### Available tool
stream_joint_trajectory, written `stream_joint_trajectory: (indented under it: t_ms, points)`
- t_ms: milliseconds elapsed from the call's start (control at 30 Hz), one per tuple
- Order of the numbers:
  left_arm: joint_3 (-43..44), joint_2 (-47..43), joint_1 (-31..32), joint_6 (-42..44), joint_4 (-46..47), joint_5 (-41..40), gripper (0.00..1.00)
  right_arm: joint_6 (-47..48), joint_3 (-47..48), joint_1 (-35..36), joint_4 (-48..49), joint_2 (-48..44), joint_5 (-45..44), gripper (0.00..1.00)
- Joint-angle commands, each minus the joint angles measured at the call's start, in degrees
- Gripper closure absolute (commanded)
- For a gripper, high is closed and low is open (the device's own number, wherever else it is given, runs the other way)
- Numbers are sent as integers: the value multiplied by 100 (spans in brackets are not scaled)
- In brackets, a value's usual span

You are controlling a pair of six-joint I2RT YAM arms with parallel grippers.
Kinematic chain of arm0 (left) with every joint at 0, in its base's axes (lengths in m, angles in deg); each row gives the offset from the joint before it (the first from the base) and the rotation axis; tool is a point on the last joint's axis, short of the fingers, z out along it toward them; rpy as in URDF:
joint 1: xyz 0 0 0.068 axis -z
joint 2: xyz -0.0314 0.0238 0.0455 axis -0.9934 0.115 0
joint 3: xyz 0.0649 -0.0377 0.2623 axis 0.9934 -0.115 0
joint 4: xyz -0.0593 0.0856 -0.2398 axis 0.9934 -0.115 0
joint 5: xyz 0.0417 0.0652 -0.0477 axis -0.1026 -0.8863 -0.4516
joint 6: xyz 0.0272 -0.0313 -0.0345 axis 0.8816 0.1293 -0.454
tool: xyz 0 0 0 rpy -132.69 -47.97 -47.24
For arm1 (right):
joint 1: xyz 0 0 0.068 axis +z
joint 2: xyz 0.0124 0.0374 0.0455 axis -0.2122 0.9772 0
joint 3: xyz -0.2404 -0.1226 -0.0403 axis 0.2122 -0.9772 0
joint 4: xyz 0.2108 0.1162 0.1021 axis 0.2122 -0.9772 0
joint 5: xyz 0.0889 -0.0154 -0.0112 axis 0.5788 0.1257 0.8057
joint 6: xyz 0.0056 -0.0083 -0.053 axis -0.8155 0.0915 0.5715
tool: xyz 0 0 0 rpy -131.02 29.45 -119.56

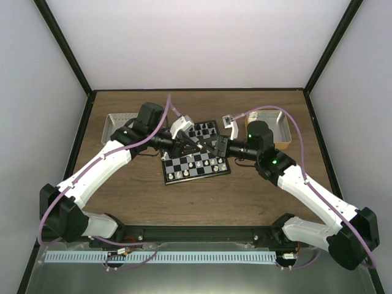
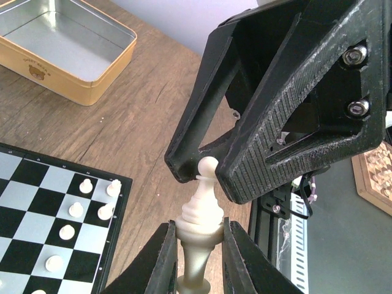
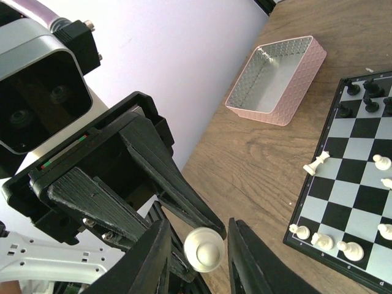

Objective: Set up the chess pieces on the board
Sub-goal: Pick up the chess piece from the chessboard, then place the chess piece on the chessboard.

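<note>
Setting: white-walled booth with black corner posts, brown wooden table (image 1: 135, 196) as the floor of the scene.
Left gripper: left gripper (image 2: 197, 229) set narrow, clamping the held piece (image 2: 201, 211) by its lower body, with one of the left fingers (image 2: 162, 263) pressed against each side.
Held piece: cream-white, up in the air above the middle of the board, head pointing away from the left fingers and into the gap between the right ones.
Right gripper: right gripper (image 3: 201, 236) partly open around the head of the held piece; slim gaps show beside both right fingers (image 3: 150, 263) in its own wrist view, so no firm grip visible.
Board: board (image 1: 177, 165) flat on the middle of the table, under the meeting fingertips in the top view; left of and below the left fingers, right of the right fingers.
Cream-white pieces: cream-white pieces (image 3: 318, 237) stand along the board edge nearest the right fingers; one more tilts over a few squares further in.
Black pieces: black pieces (image 3: 367, 92) crowd the board's far end, well beyond the right fingers.
Tins: pink tin (image 3: 294, 104) beyond the right fingers, off the board; yellow tin (image 2: 92, 89) beyond and left of the left fingers, apart from the board.
</note>
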Motion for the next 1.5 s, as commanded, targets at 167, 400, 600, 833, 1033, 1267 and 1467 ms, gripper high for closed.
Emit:
stream_joint_trajectory:
  t_ms: [167,400,600,833,1033,1267,1467]
  points:
    - [-26,-87,14,77,168,136,81,-139,-97,-42,210,-64,189,84]
    - [-63,-88,14,8,187,125,62,-339,-203,-41,450,-117,160,95]
    - [-105,-60,7,216,-88,25,59,-433,-261,-42,502,-251,-11,97]
    - [-193,-95,5,234,-47,65,65,-487,-284,-42,506,-269,-34,98]
    - [-237,-104,5,122,93,97,86,-349,-309,-42,444,-272,-144,98]
    - [-525,-174,5,-280,350,-723,96,81,-255,-42,-150,-109,-1136,99]
    - [-902,-432,-10,-1042,607,-2552,96,578,-221,35,-650,162,-2420,99]
